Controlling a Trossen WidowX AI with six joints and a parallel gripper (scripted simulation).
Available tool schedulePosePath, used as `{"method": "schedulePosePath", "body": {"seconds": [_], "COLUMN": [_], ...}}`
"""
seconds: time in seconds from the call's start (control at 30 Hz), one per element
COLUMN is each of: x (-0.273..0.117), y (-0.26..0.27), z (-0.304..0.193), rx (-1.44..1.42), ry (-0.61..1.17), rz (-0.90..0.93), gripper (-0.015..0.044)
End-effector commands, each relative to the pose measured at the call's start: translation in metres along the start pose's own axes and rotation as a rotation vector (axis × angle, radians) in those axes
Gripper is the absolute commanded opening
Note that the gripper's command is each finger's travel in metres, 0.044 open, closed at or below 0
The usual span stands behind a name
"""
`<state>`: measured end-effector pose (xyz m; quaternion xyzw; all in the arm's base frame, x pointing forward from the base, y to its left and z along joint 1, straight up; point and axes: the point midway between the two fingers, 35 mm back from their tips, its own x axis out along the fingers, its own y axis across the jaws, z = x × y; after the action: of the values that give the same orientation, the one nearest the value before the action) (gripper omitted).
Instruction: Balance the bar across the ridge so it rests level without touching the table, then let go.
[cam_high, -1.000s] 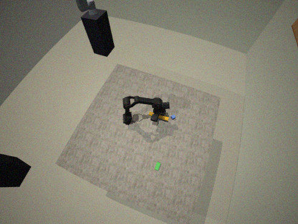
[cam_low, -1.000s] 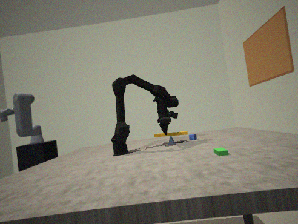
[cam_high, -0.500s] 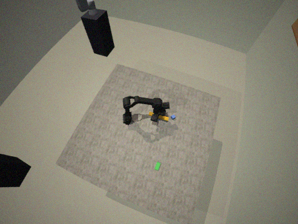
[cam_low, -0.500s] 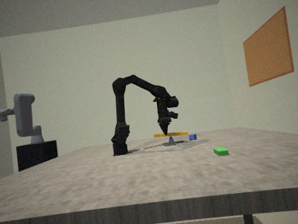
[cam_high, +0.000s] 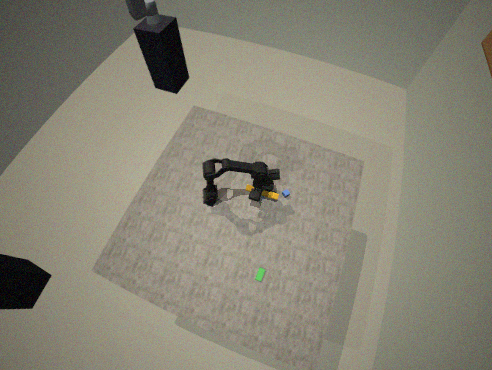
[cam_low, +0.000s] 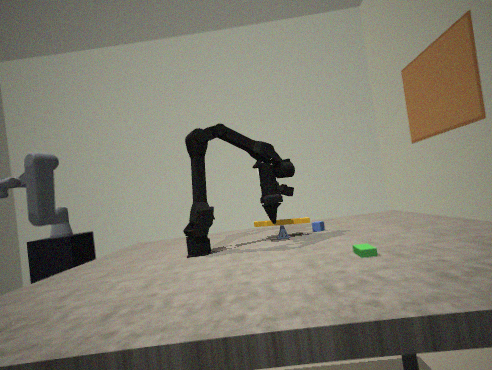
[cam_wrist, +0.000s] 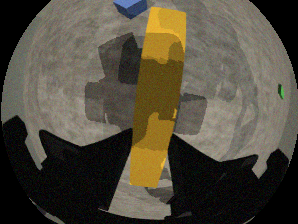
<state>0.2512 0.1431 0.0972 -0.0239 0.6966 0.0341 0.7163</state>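
The yellow bar (cam_high: 272, 195) (cam_low: 296, 221) (cam_wrist: 159, 85) is off the table and looks about level. The small blue-grey ridge (cam_low: 283, 233) stands on the table under the bar's middle. Its top meets the bar's underside in the exterior view, but I cannot tell whether they touch. My gripper (cam_low: 274, 222) (cam_wrist: 150, 135) points down and is shut on the bar, slightly to the arm-base side of the ridge. In the wrist view the bar runs lengthwise away from between the fingers and hides most of what is below it.
A blue block (cam_high: 286, 193) (cam_low: 318, 226) (cam_wrist: 131, 7) lies just beyond the bar's far end. A green block (cam_high: 260, 274) (cam_low: 365, 250) (cam_wrist: 281, 91) lies on the table (cam_high: 200, 260) (cam_low: 200, 305), well away from the bar.
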Motion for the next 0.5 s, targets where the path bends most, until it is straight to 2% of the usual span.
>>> {"method": "schedulePosePath", "body": {"seconds": [0.0, 0.47], "x": [0.0010, 0.0022], "y": [0.0001, 0.0000], "z": [0.0001, -0.0002], "rx": [0.004, 0.004], "ry": [0.000, 0.000], "rz": [0.000, 0.000], "gripper": [0.0000, 0.0000]}}
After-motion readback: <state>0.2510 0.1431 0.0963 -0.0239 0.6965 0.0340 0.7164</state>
